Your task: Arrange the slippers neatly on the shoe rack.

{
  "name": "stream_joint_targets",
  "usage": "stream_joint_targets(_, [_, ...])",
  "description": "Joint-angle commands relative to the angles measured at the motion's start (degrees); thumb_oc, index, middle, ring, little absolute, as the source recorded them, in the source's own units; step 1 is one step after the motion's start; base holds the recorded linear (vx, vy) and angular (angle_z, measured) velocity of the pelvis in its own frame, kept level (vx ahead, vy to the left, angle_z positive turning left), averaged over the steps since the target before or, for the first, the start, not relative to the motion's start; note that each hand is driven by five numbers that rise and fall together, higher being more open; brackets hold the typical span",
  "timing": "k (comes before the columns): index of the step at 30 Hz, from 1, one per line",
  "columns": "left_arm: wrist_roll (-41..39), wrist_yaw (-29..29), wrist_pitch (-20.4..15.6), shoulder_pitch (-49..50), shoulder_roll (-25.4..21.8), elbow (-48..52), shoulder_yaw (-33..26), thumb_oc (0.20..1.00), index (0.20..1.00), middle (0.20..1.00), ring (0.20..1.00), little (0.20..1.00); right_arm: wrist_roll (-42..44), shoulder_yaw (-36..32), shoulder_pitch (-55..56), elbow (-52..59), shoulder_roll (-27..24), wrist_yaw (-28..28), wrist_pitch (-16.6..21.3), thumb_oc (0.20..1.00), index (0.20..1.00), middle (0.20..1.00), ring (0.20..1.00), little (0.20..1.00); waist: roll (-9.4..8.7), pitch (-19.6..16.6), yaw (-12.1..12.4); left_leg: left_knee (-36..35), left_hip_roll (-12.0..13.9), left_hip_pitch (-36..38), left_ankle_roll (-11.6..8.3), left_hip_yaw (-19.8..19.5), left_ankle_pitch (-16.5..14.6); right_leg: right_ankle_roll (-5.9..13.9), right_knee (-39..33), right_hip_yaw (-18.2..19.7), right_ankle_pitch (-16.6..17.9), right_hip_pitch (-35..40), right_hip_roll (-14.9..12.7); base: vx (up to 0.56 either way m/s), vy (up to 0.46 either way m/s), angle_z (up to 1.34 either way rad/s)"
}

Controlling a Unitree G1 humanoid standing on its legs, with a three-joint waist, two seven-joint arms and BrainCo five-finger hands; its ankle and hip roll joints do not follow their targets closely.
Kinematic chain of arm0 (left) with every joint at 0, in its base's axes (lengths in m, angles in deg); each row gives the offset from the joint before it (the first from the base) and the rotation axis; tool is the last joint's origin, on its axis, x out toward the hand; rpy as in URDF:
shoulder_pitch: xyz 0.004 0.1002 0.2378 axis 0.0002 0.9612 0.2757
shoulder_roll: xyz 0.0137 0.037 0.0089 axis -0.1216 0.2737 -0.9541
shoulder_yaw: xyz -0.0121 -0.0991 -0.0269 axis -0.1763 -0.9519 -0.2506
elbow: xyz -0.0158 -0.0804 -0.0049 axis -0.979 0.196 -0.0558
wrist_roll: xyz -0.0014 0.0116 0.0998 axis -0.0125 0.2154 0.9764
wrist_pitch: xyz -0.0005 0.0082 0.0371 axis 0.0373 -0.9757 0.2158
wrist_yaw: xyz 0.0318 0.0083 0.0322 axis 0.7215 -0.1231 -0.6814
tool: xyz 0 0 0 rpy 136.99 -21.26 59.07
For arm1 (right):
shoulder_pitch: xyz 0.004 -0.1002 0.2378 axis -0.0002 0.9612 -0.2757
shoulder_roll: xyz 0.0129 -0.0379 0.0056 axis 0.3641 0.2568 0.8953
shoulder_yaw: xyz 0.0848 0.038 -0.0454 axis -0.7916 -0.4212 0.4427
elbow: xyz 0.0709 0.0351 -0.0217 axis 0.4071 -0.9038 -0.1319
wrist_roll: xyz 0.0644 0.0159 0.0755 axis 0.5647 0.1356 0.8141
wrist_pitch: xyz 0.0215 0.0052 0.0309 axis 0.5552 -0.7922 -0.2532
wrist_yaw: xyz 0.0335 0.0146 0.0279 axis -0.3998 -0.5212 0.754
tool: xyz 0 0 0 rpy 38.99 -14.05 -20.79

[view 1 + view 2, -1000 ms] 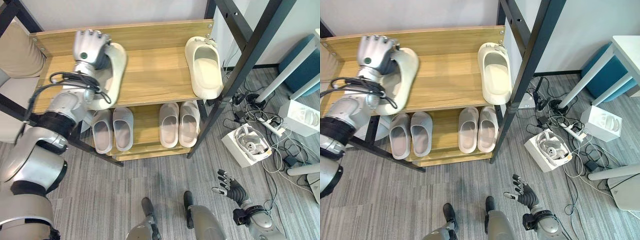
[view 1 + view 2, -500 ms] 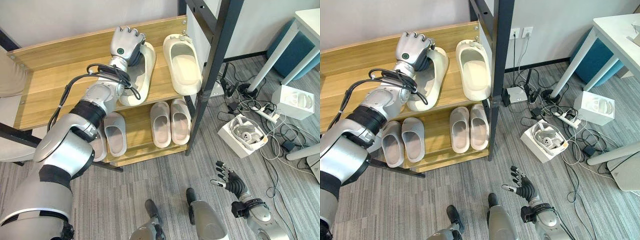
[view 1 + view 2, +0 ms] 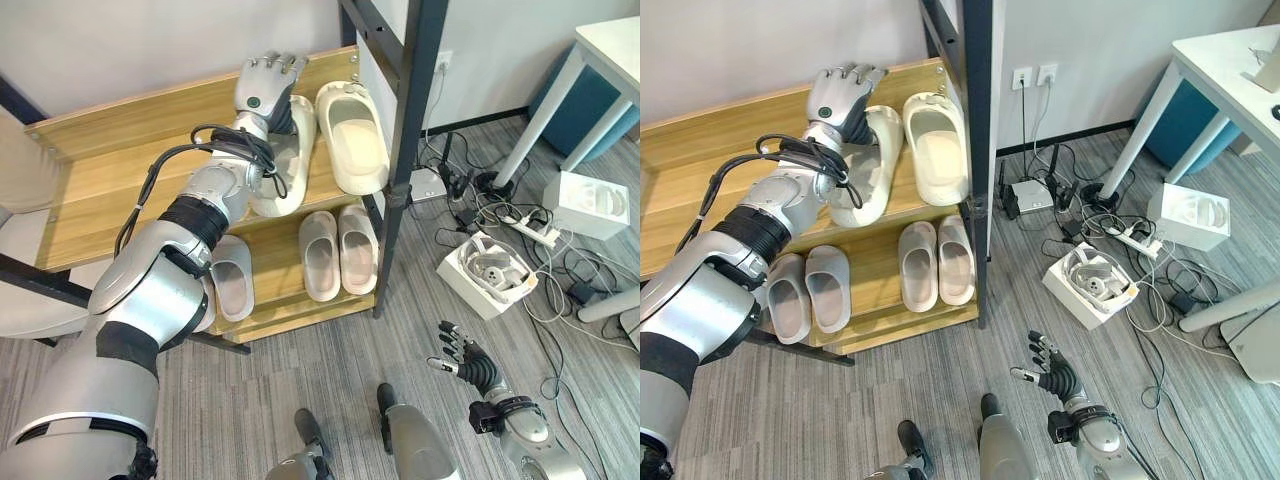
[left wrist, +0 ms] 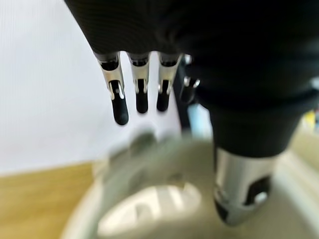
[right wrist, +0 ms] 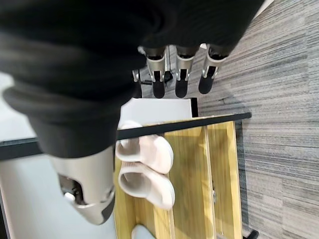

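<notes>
Left eye view: cream slipper (image 3: 282,160) lengthwise front-to-back, under left hand (image 3: 266,88).

Shoe rack (image 3: 120,190): light wood-grain shelves, black metal frame. Top-shelf slippers (image 3: 352,138): cream. Lower-shelf slippers: one pale pink pair (image 3: 338,250), one pale grey pair (image 3: 810,290). Floor (image 3: 910,390): grey striped carpet. Wall (image 3: 730,45): plain off-white.

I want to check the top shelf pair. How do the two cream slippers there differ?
The left cream slipper lies under the left hand, partly covered; the right cream slipper lies free, its opening fully visible. The left one sits slightly angled, the right one straighter. Both are cream, side by side on the top shelf.
</notes>
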Motion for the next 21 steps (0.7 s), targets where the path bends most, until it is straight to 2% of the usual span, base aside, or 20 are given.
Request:
stream_joint_targets(1, [0.4, 2.8, 0.7, -4.0, -2.1, -0.2, -5.8, 1.000, 1.000, 1.000, 1.000, 1.000, 1.3, -0.5, -0.5, 1.0, 2.3, 0.1, 1.5, 1.000, 1.000, 1.000, 1.000, 1.000, -3.30, -1.4, 0.0, 1.8, 1.2, 5.1, -2.51, -3.0, -8.4, 8.36, -16.4, -1.6, 3.4, 9.4, -4.2, -0.01, -0.031, 0.39])
stream_joint_targets(7, [1.6, 1.9, 0.2, 1.6, -4.1, 7.5, -9.8, 1.000, 1.000, 1.000, 1.000, 1.000, 0.5, -0.3, -0.8, 0.4, 3.2, 0.1, 1.0, 1.000, 1.000, 1.000, 1.000, 1.000, -3.65, -1.9, 1.4, 1.5, 1.2, 5.3, -2.55, -4.2, -8.3, 8.08, -16.9, -2.8, 3.3, 10.8, -4.1, 0.00, -0.012, 0.20])
stream_joint_targets(11, [-2.5, 1.6, -2.1, 9.8, -2.8, 13.6, -16.2, 1.000, 1.000, 1.000, 1.000, 1.000, -0.2, -0.6, -0.6, -0.6, 4.5, -0.3, 0.5, 1.000, 1.000, 1.000, 1.000, 1.000, -4.14, -2.0, 2.4, 1.3, 1.1, 5.4, -2.52, -4.9, -8.1, 7.82, -17.4, -3.5, 3.4, 11.4, -4.0, -0.01, -0.007, 0.09])
stream_joint_targets(12, [-11.0, 0.8, -5.6, 17.3, -0.3, 17.7, -21.1, 1.000, 1.000, 1.000, 1.000, 1.000, -0.7, -0.9, -0.4, -1.1, 5.3, -0.8, 0.0, 1.000, 1.000, 1.000, 1.000, 1.000, -4.24, -2.3, 3.0, 1.3, 1.0, 5.6, -2.42, -5.3, -8.1, 7.54, -17.6, -4.0, 3.4, 12.0, -4.0, 0.00, 0.005, 0.21])
stream_joint_targets(14, [-17.6, -0.9, -7.8, 21.0, 1.6, 18.8, -22.5, 1.000, 1.000, 1.000, 1.000, 1.000, -0.8, -1.1, -0.3, -1.3, 5.9, -0.9, -0.3, 1.000, 1.000, 1.000, 1.000, 1.000, -4.31, -2.4, 3.2, 1.3, 0.9, 5.7, -2.38, -5.6, -8.0, 7.39, -17.7, -4.3, 3.4, 12.4, -4.1, 0.00, 0.004, 0.08])
stream_joint_targets(15, [-17.7, -1.0, -7.9, 21.1, 1.5, 18.9, -22.6, 1.000, 1.000, 1.000, 1.000, 1.000, -0.8, -1.1, -0.2, -1.3, 5.8, -0.9, -0.3, 1.000, 1.000, 1.000, 1.000, 1.000, -4.27, -2.4, 3.2, 1.3, 0.9, 5.8, -2.38, -5.6, -8.0, 7.39, -17.8, -4.3, 3.4, 12.5, -4.1, 0.00, 0.009, 0.05])
stream_joint_targets(16, [-22.8, -1.6, -9.3, 23.1, 3.0, 19.5, -23.6, 1.000, 1.000, 1.000, 1.000, 1.000, -0.9, -1.2, -0.4, -1.3, 6.1, -1.1, -0.5, 1.000, 1.000, 1.000, 1.000, 1.000, -4.32, -2.4, 3.4, 1.2, 0.9, 5.8, -2.33, -5.7, -8.0, 7.35, -17.8, -4.4, 3.5, 12.5, -4.1, -0.01, 0.009, 0.09])
stream_joint_targets(18, [-40.0, -5.8, -12.5, 28.7, 6.6, 20.9, -25.4, 1.000, 1.000, 1.000, 1.000, 1.000, -1.2, -1.1, -0.7, -1.7, 7.0, -1.7, -1.4, 1.000, 1.000, 1.000, 1.000, 1.000, -4.12, -2.6, 3.8, 1.0, 0.7, 6.3, -2.20, -6.0, -8.0, 7.28, -18.0, -4.6, 3.6, 13.2, -4.1, 0.00, 0.013, 0.08])
stream_joint_targets(19, [-44.7, -7.5, -13.2, 30.0, 7.4, 21.1, -25.2, 1.000, 1.000, 1.000, 1.000, 1.000, -1.2, -1.1, -0.9, -1.8, 7.1, -1.9, -1.6, 1.000, 1.000, 1.000, 1.000, 1.000, -4.08, -2.9, 3.8, 0.9, 0.6, 6.1, -2.11, -6.0, -7.8, 7.24, -18.1, -4.6, 3.8, 13.0, -4.1, 0.00, 0.016, 0.12])
stream_joint_targets(20, [-54.5, -9.9, -14.1, 32.4, 8.8, 21.8, -24.6, 1.000, 1.000, 1.000, 1.000, 1.000, -1.4, -0.8, -1.1, -1.7, 7.5, -2.1, -2.3, 1.000, 1.000, 1.000, 1.000, 1.000, -3.96, -3.1, 3.9, 0.8, 0.6, 6.2, -1.98, -6.1, -7.7, 7.14, -18.2, -4.6, 3.9, 13.2, -4.2, -0.01, 0.019, 0.11])
stream_joint_targets(21, [-59.9, -11.8, -14.3, 33.4, 9.5, 22.1, -23.9, 1.000, 1.000, 1.000, 1.000, 1.000, -1.5, -0.7, -1.2, -1.5, 7.2, -2.1, -2.6, 1.000, 1.000, 1.000, 1.000, 1.000, -3.86, -3.2, 3.9, 0.7, 0.5, 6.4, -1.91, -6.1, -7.6, 7.16, -18.2, -4.7, 4.0, 13.3, -4.2, 0.00, 0.016, 0.05])
